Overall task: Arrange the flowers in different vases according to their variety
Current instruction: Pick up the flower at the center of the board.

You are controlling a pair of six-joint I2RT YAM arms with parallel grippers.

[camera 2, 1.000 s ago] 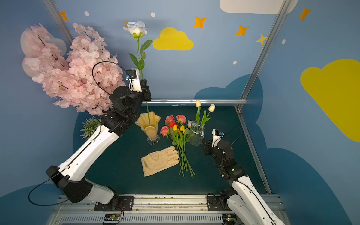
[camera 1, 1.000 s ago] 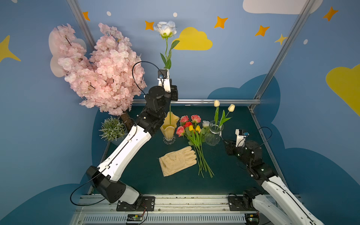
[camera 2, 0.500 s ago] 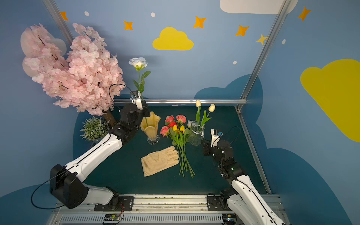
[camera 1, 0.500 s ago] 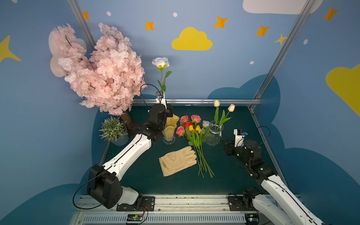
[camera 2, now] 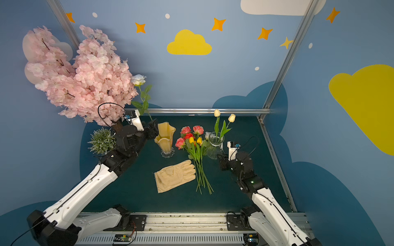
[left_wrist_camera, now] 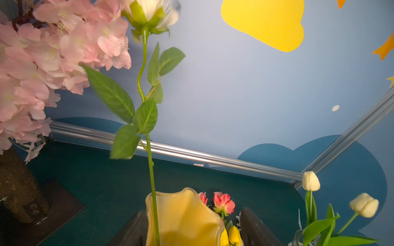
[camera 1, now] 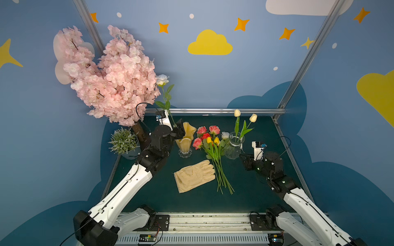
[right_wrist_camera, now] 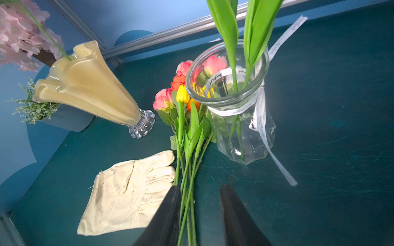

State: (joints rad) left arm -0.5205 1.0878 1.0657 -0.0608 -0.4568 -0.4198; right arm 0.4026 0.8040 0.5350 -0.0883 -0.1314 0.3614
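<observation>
A white rose (camera 1: 162, 79) (camera 2: 138, 79) (left_wrist_camera: 149, 8) stands with its stem in the amber vase (camera 1: 185, 138) (camera 2: 165, 138) (left_wrist_camera: 183, 217) (right_wrist_camera: 85, 89) and leans toward the blossom tree. My left gripper (camera 1: 178, 131) (camera 2: 152, 130) (left_wrist_camera: 193, 212) is open at the vase's rim, its fingers (left_wrist_camera: 136, 228) apart from the stem. Two cream tulips (camera 1: 237, 112) stand in the clear vase (camera 1: 234, 144) (camera 2: 215, 144) (right_wrist_camera: 241, 119). A bunch of pink and red roses and yellow tulips (camera 1: 210, 144) (camera 2: 191, 144) (right_wrist_camera: 183, 100) lies between the vases. My right gripper (camera 1: 245, 161) (camera 2: 221, 163) (right_wrist_camera: 200, 187) hovers open to the right of the bunch's stems.
A cream glove (camera 1: 195, 175) (camera 2: 174, 175) (right_wrist_camera: 130, 189) lies left of the stems. The pink blossom tree (camera 1: 110, 78) (camera 2: 85, 74) and a small potted plant (camera 1: 123, 140) (camera 2: 101, 140) crowd the back left, right behind my left arm. A metal rail (camera 1: 213, 110) bounds the back.
My left arm came down with the white rose, its stem sank into the amber vase, and the jaws opened off it. The right arm stayed almost still.
</observation>
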